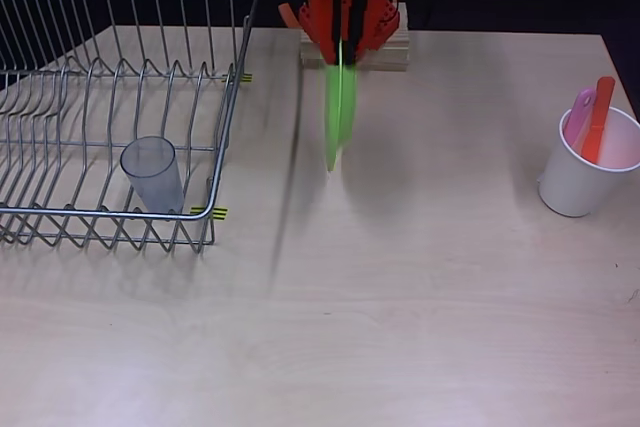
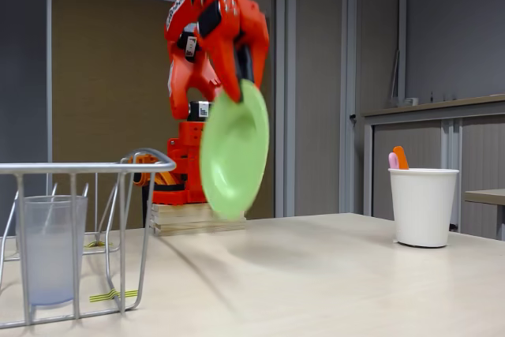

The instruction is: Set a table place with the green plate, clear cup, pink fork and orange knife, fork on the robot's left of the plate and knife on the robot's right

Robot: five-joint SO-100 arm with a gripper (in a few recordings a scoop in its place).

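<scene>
robot: the orange-red arm [image 2: 207,61] rose from a stack of wooden blocks [image 2: 197,219] at the far edge of the table [image 1: 400,307], reaching up and forward.
gripper: the gripper [image 2: 239,76] pointed downward and its fingers were clenched on the upper rim of the green plate; in the overhead view it [image 1: 345,47] sat just above the plate's top edge.
green plate: the green plate [image 2: 234,150] hung in the air, held on edge and nearly vertical, clear of the tabletop, with its shadow on the wood below. from overhead it [image 1: 339,112] showed as a thin green sliver in front of the arm's base.
clear cup: the clear cup [image 1: 152,173] stood upright inside the wire dish rack [image 1: 120,67], near the rack's front right corner in the overhead view; in the fixed view it [image 2: 50,250] stood behind the rack's front wires.
white cup: a white cup [image 1: 588,165] stood near the right edge of the table, well apart from the plate and the rack.
pink fork: the pink fork [image 1: 581,119] stood in the white cup, leaning on its rim, its handle end up.
orange knife: the orange knife [image 1: 599,119] stood in the same cup just beside the fork, poking higher; both tips showed over the rim in the fixed view [image 2: 400,156].
</scene>
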